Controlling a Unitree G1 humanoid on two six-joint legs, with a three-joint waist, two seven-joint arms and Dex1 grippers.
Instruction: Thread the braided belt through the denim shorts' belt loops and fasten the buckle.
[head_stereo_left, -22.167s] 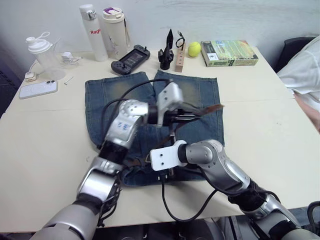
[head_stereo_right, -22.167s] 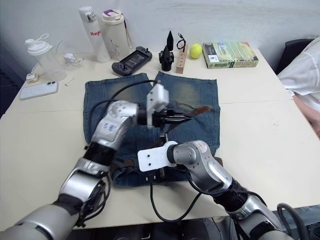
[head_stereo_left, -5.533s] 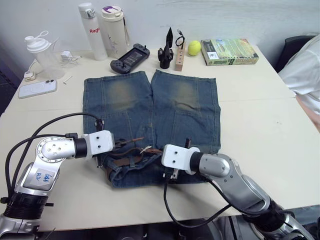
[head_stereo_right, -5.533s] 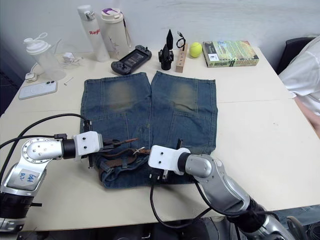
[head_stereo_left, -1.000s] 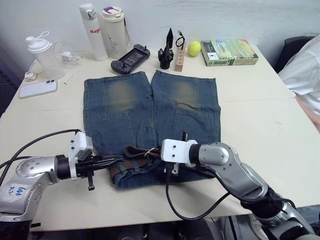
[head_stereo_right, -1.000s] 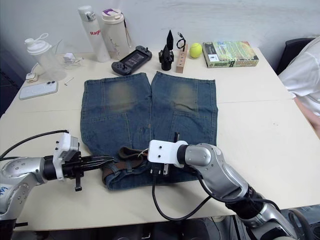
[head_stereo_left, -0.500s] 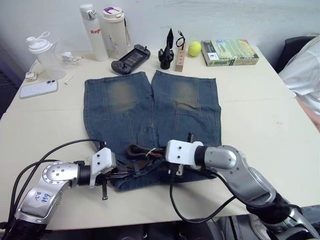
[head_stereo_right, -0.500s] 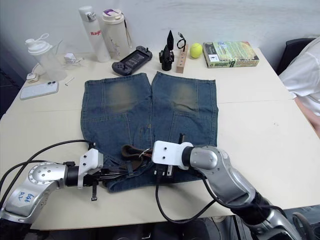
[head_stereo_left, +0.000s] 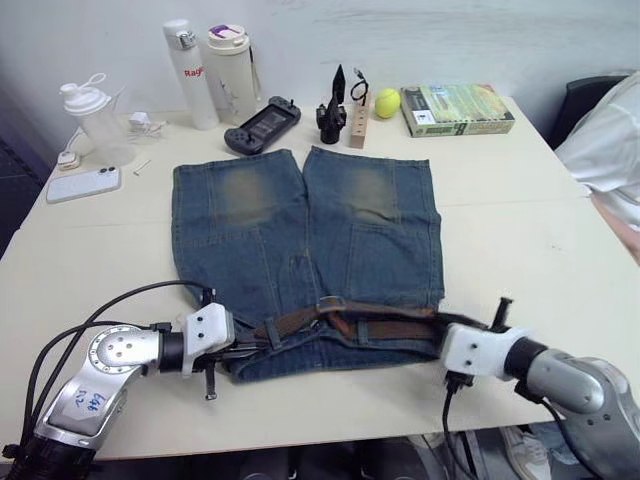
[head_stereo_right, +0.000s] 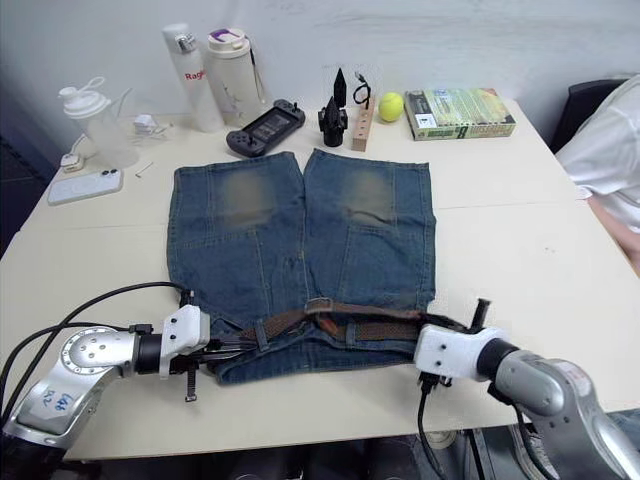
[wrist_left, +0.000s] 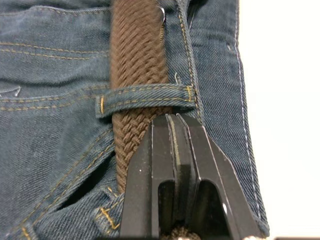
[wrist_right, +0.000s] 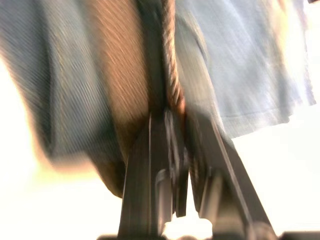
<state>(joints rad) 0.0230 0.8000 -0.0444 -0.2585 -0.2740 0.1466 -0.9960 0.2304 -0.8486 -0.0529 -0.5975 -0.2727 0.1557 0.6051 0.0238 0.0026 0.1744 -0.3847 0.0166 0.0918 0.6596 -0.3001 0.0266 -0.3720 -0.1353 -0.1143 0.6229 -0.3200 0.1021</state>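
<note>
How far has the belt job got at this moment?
Done: the brown braided belt lies along the waistband of the blue denim shorts and passes under at least one narrow denim belt loop. In hand: the left gripper and right gripper each grip an end, jaws shut. Left: fastening. The buckle cannot be made out.

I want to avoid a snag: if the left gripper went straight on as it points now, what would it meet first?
Probably the belt loop just beyond the left gripper, crossing over the belt on the shorts. Depth is unclear.
</note>
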